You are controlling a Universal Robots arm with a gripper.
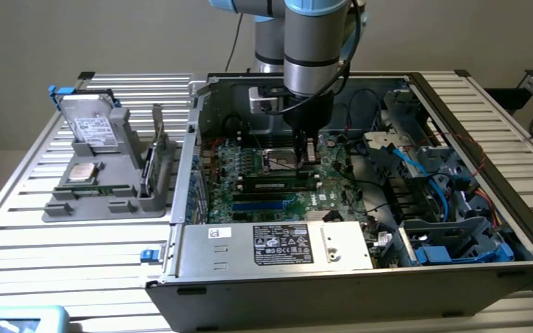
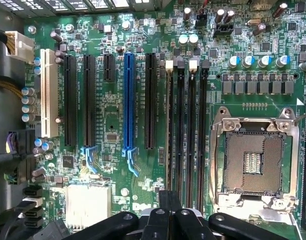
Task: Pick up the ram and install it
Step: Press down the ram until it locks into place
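The ram (image 1: 271,186), a dark stick with a small white label, stands on edge along the memory slots (image 2: 186,130) of the motherboard (image 1: 248,173) inside the open computer case. These slots lie between the processor socket (image 2: 253,162) and the blue card slot (image 2: 128,100). My gripper (image 1: 308,161) reaches down into the case at the ram's end toward the exterior view's right. Its black fingers (image 2: 155,220) are shut together at the end of the slots. Whether the tips touch the ram cannot be told.
A grey tray (image 1: 109,205) on the slatted table, at the exterior view's left, holds a hard drive (image 1: 91,128), a square silver chip (image 1: 83,172) and an upright green card (image 1: 155,166). Blue cables (image 1: 424,173), drive bays and the power supply (image 1: 276,243) crowd the case.
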